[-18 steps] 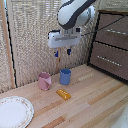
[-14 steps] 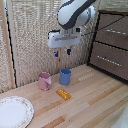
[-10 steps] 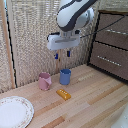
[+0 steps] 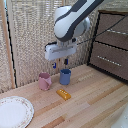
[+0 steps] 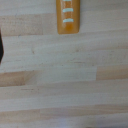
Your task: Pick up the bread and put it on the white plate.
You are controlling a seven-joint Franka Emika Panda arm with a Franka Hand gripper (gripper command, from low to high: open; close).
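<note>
Toast [image 4: 63, 94] lies mid-frame on the worktable [image 4: 95, 107], plate [image 4: 14, 111] at lower left. Two cups [image 4: 45, 81] [image 4: 65, 76] stand behind the toast, seemingly apart. Clamp [image 4: 59, 62] hangs above them; cabinet [image 4: 111, 45] fills the upper right.

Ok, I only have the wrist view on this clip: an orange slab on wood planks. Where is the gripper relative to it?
Observer: The gripper hangs in the air above the table, well clear of the toast, holding nothing.
Reviewer: Anything else near the toast?
Observer: Two cups stand just behind it: a pink cup and a blue cup, side by side.
Reviewer: Is the plate in sight?
Observer: Yes, a white plate lies at the exterior view's lower left, with nothing on it.
Reviewer: Furniture nearby?
Observer: A dark brown drawer cabinet stands at the exterior view's right.
</note>
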